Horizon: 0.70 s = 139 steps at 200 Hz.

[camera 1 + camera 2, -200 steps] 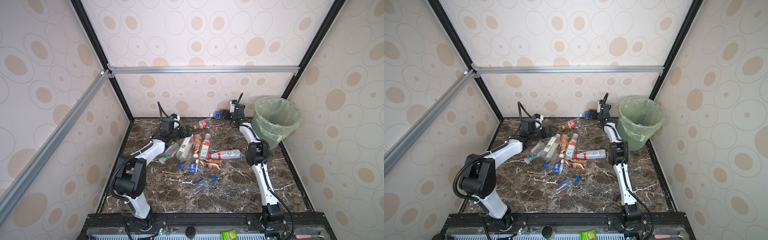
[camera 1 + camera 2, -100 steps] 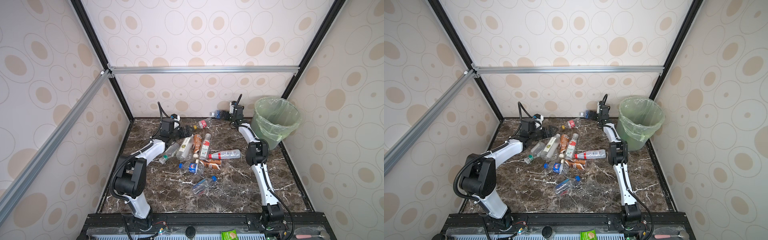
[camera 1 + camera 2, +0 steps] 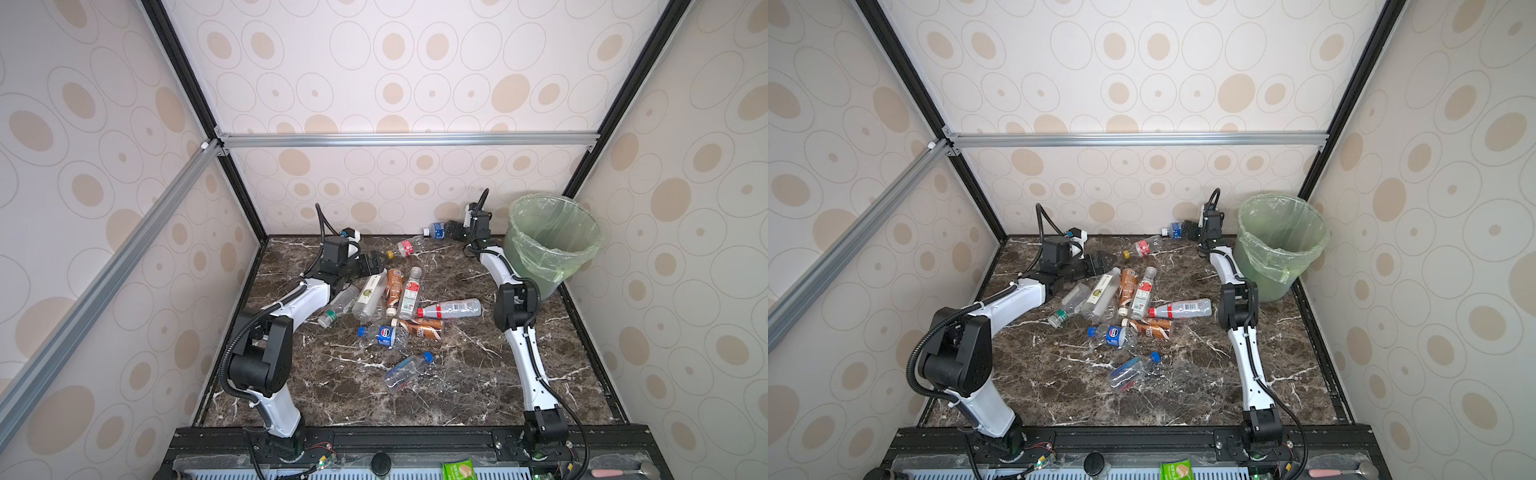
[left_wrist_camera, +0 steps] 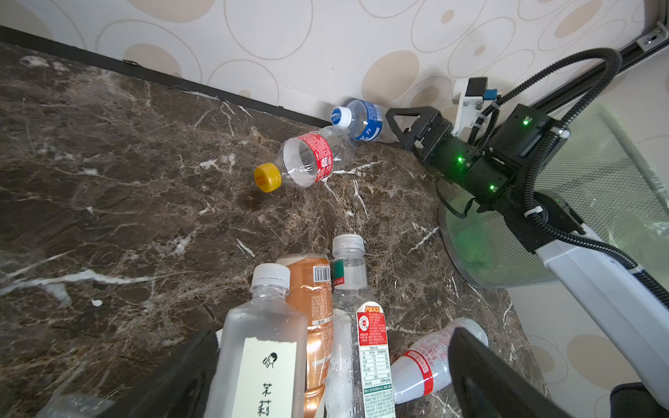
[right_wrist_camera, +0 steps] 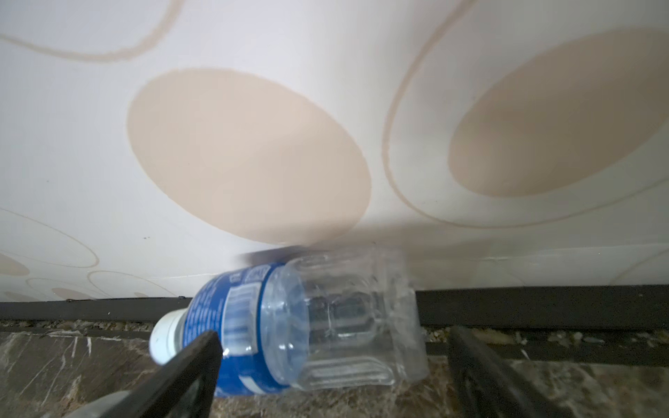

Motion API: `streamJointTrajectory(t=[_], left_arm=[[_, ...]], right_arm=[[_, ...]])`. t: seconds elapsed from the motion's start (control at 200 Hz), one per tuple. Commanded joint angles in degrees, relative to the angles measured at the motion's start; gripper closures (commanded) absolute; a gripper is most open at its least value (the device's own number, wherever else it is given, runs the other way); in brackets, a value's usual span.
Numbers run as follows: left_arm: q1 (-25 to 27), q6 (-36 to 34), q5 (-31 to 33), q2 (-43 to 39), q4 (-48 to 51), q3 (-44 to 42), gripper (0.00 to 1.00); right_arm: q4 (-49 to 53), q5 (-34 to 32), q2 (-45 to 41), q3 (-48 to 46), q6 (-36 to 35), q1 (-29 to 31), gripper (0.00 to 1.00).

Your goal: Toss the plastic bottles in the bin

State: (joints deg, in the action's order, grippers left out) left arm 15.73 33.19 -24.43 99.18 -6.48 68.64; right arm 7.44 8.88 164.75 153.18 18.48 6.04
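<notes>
Mid-surface: bottle pile [image 3: 399, 303], left jaws spread over its far-left end. Far edge, against the wall [image 5: 253, 144]: blue-label bottle [image 5: 289, 325] on its side just ahead of the right jaws, also spread, nothing pinched. Long axis runs across their gap. Bin [image 3: 552, 245] beside, far-right corner.

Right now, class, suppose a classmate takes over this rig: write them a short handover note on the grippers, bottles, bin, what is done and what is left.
Left gripper: open, empty, well above the bottle pile in the middle.
Right gripper: open, jaws just short of the blue-label bottle lying by the back wall, not closed.
Bin: upright in the back right corner; no bottle visible inside.
Done: nothing binned, as far as shows.
To do: grip the blue-label bottle, bin it, then the yellow-capped bottle nearby, the pile, and the lone bottle nearer the front.
</notes>
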Motion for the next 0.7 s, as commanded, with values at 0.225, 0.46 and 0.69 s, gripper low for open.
streamJointTrajectory(t=[0.225,0.46,0.69], left_arm=[[-0.43,-0.08,-1.02,1.50,-0.44,1.84,0.01],[-0.57,-0.01,-1.08,1.42,-0.55,1.82,0.01],[-0.56,0.03,-1.06,1.37,-0.35,1.75,0.01]], right_arm=[[-3.88,4.61,1.89,2.33,2.53,0.85,0.00],[-3.84,6.72,0.30,0.95,2.76,1.80,0.00],[-5.54,8.43,-3.54,-5.01,2.96,3.51,0.01]])
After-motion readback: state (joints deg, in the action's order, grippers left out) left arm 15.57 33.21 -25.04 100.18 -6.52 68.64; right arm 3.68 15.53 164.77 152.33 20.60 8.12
